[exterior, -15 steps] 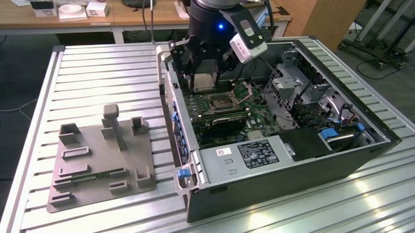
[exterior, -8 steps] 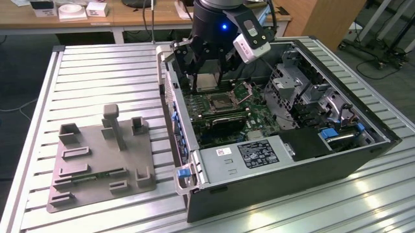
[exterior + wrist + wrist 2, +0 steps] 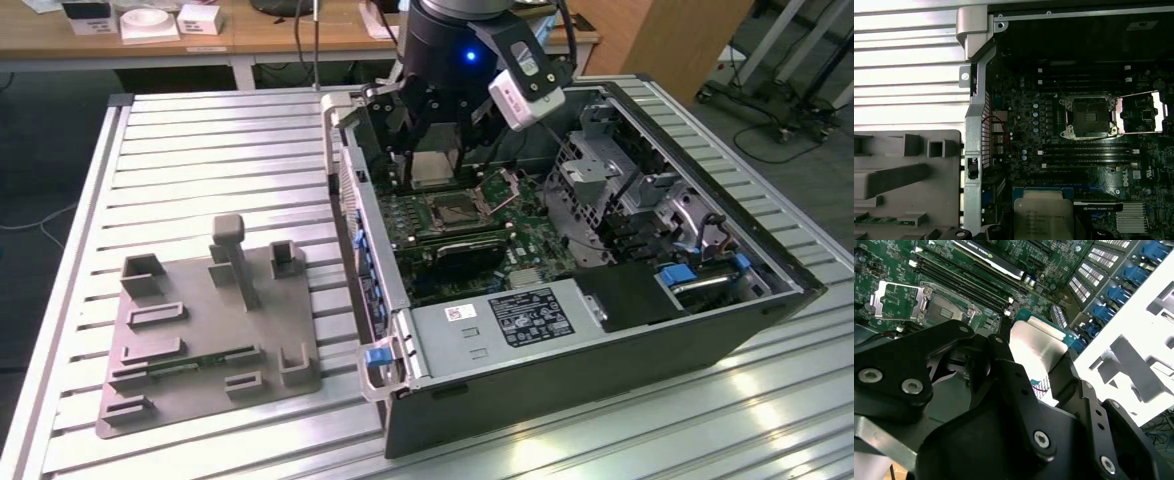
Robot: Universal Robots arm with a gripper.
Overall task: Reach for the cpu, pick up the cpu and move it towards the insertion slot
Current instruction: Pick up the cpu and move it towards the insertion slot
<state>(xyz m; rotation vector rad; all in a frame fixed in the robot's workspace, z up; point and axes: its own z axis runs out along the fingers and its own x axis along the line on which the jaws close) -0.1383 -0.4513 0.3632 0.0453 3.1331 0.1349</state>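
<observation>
Gripping the small square cpu [image 3: 431,170] with its silvery-white metal top by two opposite edges, the black two-fingered gripper [image 3: 430,165] hangs inside the open dark computer case [image 3: 641,350], above the green motherboard [image 3: 534,245]. In the second wrist view the chip [image 3: 1036,352] sits clamped between the black fingers [image 3: 1004,340], its pale lid facing the camera and a thin green border showing along one edge. The first wrist view shows the same chip [image 3: 1043,212] held over the board, with printed text on its lid.

The square silver-framed insertion slot [image 3: 451,210] lies on the motherboard just below the gripper in the exterior view, its dark centre exposed. In the first wrist view the socket [image 3: 1089,116] has its hinged metal retaining frame [image 3: 1141,112] swung open to one side. The cpu is apart from the socket, not seated.

On the ribbed aluminium table [image 3: 200,150], toward the exterior view's left of the case, rests a grey plastic fixture [image 3: 200,330] with upright posts and recesses.
</observation>
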